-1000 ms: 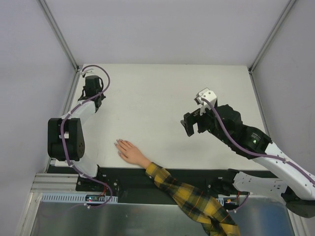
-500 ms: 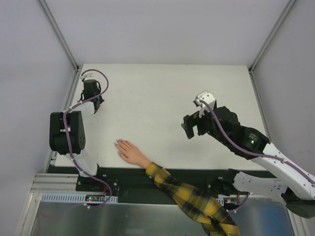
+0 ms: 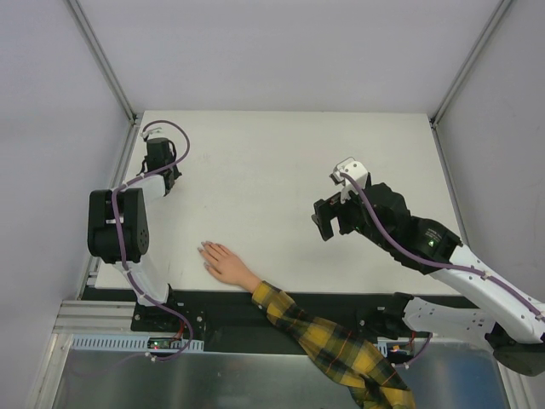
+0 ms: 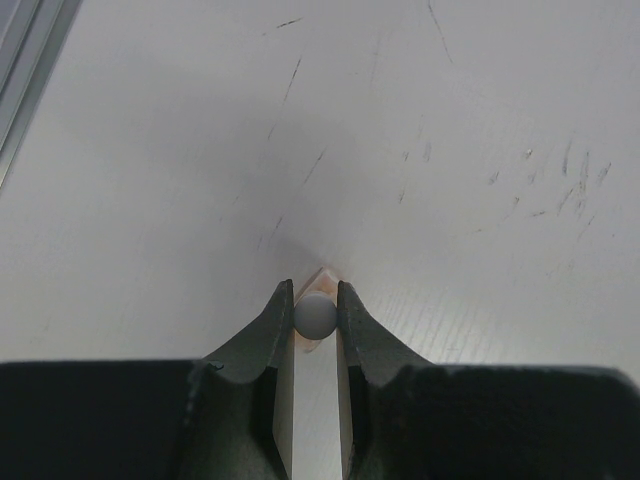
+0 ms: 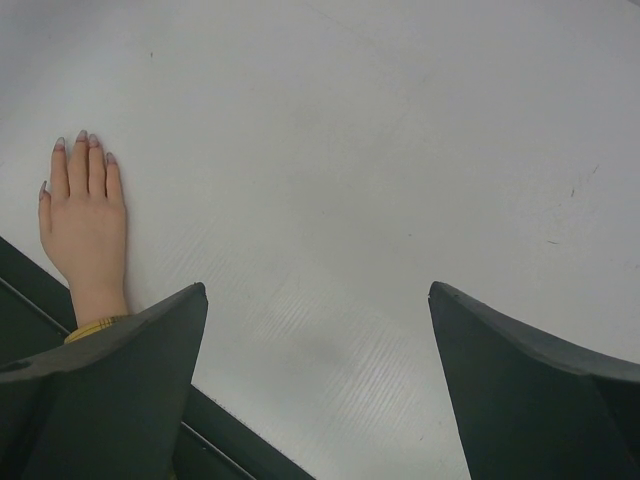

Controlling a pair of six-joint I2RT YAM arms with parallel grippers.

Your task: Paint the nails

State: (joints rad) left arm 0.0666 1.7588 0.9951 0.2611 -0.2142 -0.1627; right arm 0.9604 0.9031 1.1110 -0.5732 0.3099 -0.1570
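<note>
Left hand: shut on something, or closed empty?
Shut on something. In the left wrist view the left hand pinches a small grey round object between its fingertips; what it is, cannot tell.

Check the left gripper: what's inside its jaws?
A small grey ball with a pale peach piece, pinched by the left gripper; its fingers hide the rest.

The tabletop [image 3: 272, 153] is off-white. The mannequin hand [image 3: 225, 264] is flesh-coloured, the nails [image 5: 82, 137] pale greyish-lavender, the sleeve [image 3: 332, 345] yellow-and-dark plaid. The left pincer [image 4: 315, 300] and right pincer [image 5: 318, 290] are black, the small ball [image 4: 315, 316] grey.
</note>
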